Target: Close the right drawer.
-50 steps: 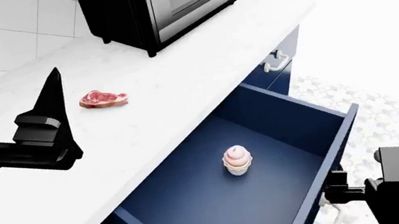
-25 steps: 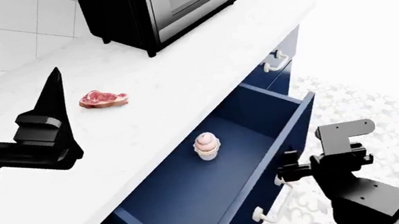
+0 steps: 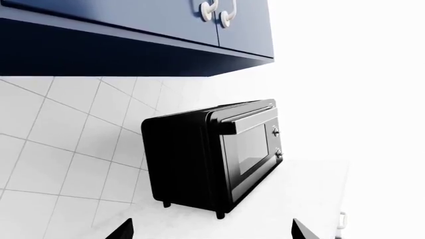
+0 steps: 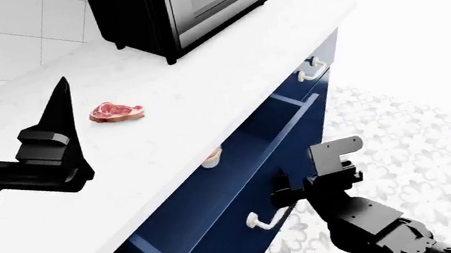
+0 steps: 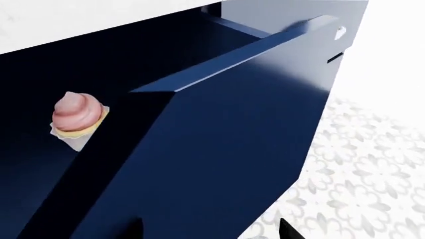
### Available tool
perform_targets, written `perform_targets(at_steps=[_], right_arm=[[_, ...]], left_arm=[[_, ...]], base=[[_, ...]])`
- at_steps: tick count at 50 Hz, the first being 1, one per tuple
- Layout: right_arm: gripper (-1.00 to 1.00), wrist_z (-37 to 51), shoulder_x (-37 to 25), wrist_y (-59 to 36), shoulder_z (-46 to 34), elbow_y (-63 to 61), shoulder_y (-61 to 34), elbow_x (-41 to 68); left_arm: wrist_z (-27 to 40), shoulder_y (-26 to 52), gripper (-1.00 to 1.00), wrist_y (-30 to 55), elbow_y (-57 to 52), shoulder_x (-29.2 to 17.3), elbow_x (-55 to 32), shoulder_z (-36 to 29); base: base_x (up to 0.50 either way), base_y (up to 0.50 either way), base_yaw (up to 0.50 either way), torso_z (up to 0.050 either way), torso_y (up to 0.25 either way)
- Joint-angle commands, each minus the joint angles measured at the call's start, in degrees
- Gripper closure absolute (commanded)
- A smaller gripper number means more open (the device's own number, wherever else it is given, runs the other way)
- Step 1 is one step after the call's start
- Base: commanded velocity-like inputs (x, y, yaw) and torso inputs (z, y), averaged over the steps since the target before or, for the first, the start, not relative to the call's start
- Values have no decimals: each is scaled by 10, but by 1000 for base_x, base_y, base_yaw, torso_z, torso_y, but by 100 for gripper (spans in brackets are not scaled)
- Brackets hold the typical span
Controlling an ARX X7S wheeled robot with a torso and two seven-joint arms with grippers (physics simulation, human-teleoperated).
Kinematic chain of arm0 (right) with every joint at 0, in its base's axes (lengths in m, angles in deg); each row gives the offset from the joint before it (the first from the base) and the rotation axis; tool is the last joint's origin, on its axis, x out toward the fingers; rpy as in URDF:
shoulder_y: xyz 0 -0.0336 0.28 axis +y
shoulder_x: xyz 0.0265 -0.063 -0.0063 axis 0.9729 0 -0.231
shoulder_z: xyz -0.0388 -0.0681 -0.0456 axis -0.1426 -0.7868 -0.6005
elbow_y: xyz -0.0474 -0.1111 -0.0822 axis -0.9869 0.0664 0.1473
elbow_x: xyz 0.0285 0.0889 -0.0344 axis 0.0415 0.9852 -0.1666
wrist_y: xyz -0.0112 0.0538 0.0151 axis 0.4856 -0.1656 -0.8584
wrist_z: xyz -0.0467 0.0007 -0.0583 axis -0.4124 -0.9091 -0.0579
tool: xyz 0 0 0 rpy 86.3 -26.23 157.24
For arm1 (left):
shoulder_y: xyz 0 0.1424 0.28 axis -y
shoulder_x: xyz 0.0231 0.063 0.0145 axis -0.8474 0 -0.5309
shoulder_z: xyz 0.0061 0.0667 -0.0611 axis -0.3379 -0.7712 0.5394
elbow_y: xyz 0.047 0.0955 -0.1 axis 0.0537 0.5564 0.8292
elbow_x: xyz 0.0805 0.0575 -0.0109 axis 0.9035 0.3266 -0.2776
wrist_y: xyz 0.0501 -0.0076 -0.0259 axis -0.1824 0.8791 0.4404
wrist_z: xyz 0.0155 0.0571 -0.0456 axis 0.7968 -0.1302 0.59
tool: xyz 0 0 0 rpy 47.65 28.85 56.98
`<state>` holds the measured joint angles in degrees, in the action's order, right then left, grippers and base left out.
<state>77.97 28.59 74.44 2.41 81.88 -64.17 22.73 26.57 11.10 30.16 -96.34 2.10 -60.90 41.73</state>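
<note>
The right drawer [image 4: 247, 177] is navy blue, and its white bar handle [image 4: 263, 219] faces my right arm. It stands partly open under the white counter [image 4: 200, 83]. A pink cupcake [image 4: 211, 158] inside it peeks from under the counter edge. My right gripper [image 4: 295, 193] is open, against the drawer front near the handle. In the right wrist view the drawer front [image 5: 219, 149] fills the frame between the spread tips of my right gripper [image 5: 209, 231], with the cupcake [image 5: 78, 115] behind it. My left gripper [image 4: 9, 78] is open and empty above the counter; it also shows in the left wrist view [image 3: 209, 231].
A raw steak [image 4: 117, 111] lies on the counter. A black toaster oven [image 4: 188, 3] stands at the back; it also shows in the left wrist view [image 3: 219, 154]. Another white handle [image 4: 312, 70] sits on the cabinet beyond the drawer. Navy upper cabinets [image 3: 133, 20] hang above. The floor is patterned.
The right drawer has slid inward from wide open to partly open, carrying the cupcake under the counter edge. My right gripper moved with the drawer front. The left arm has not moved.
</note>
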Motion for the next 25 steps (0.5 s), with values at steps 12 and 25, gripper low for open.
perform_targets(at_steps=[12, 25], right_arm=[[-100, 23, -30, 16, 7, -62, -6, 1], [-100, 65, -106, 34, 22, -165, -13, -5]], left_arm=[[2, 4, -100, -5, 2, -2, 1, -8], [2, -2, -100, -8, -1, -4, 1, -9]], base=[[0, 0, 0, 0, 0], [0, 0, 0, 0, 0]])
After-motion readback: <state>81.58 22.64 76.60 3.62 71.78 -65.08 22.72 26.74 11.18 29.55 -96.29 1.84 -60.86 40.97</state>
